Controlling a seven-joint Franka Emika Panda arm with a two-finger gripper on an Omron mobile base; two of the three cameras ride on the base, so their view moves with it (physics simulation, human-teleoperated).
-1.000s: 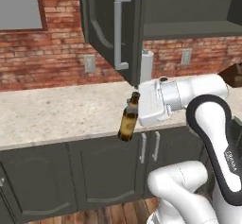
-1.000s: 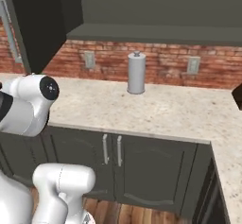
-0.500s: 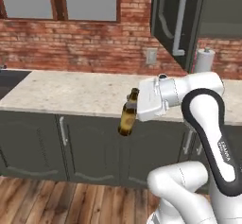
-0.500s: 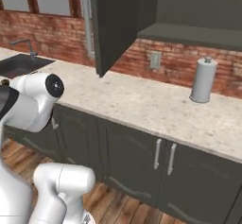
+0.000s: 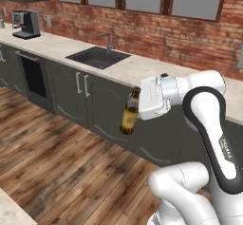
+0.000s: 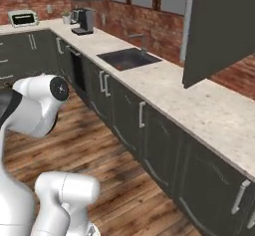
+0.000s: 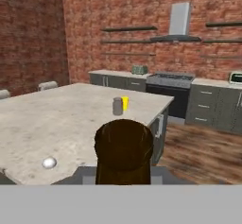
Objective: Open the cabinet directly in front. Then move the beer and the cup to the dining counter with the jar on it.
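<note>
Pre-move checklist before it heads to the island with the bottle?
1. Grip: gripper shut on the beer near its neck: ok.
2. Bottle hangs clear of the floor and the low cabinets: ok.
3. Cabinet door open: ok.
4. Target: dining counter ahead in the hand view, jar on it: ok.
5. Cup already beside the jar: ok.
6. Path on the floor to the counter: ok.
</note>
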